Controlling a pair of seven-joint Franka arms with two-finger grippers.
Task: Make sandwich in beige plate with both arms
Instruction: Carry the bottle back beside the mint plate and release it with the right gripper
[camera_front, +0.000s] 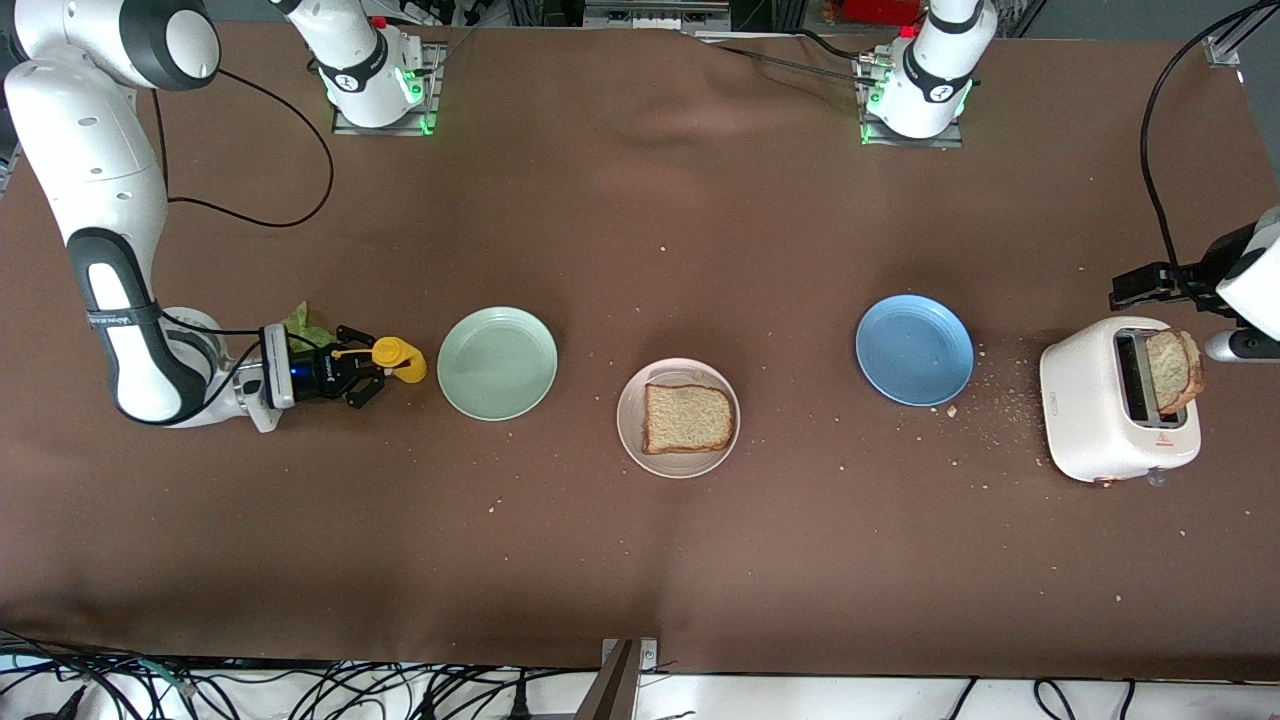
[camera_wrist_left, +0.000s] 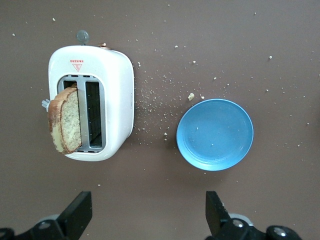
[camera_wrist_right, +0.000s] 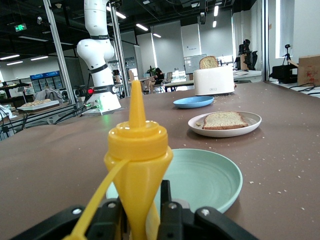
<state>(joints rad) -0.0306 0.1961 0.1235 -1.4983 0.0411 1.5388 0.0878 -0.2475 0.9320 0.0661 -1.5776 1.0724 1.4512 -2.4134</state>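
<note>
Brown desk (camera_front: 640, 560): beige plate (camera_front: 632, 428) at centre carries one bread slice (camera_front: 688, 417); a second slice (camera_front: 1172, 370) stands in the toaster (camera_front: 1090, 410). Right tool (camera_front: 372, 372) is clamped on the yellow bottle (camera_front: 398, 358) beside the mint-green plate (camera_front: 497, 362). Left tool (camera_wrist_left: 147, 212) hangs spread wide, holding nothing, above toaster and blue plate (camera_front: 914, 349).

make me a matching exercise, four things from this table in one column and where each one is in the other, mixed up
Things:
1. bread slice
2. second bread slice
3. yellow squeeze bottle
4. blue plate

Places:
A. in the right claw
B. sticking up from the white toaster
C. on the beige plate
D. between the beige plate and the toaster, bare

Pairs: 1-C, 2-B, 3-A, 4-D
</note>
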